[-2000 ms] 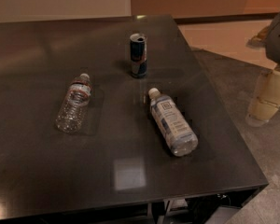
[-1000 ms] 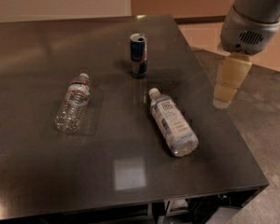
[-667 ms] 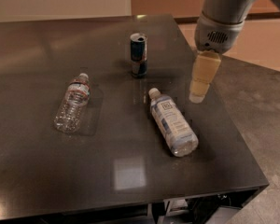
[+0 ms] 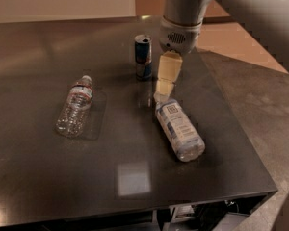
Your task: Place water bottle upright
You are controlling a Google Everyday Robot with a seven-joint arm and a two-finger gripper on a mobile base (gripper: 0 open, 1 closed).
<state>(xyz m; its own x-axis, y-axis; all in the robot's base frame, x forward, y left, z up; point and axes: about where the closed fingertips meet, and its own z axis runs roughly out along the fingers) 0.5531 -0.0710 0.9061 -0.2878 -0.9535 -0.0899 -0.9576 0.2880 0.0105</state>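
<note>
The water bottle (image 4: 76,107) is down on its side on the left part of the surface (image 4: 43,182), roughly midway between the far and near edges. Its long axis runs on a slant, with the white cap (image 4: 86,79) toward the far edge and a touch to the right, and the base toward the near-left corner. It is clear, ribbed and thin-walled, and by the look of it empty or close to it — so I'd judge it light, crinkly and quick to roll or skid on this glossy top. A hard squeeze would dent it. The better hold looks like across the body just below the dark red label band (image 4: 81,87), where the ribs stiffen the wall, or up at the neck. Either way the grip should sit square to the long axis so the bottle can be swung cap-up.

Now outward. The end effector (image 4: 162,89) hangs over the middle of the surface, well apart from the water bottle. Its tip is just above the cap end of the larger bottle (image 4: 179,129), which lies on its side with its base toward the near-right corner. Released or clenched? I cannot tell from this angle, though nothing appears to be in it. Just beside it, toward the far edge, a blue-and-silver can (image 4: 143,57) stands upright. The lift is not yet begun — a reach to the left comes first, I'd say.
</note>
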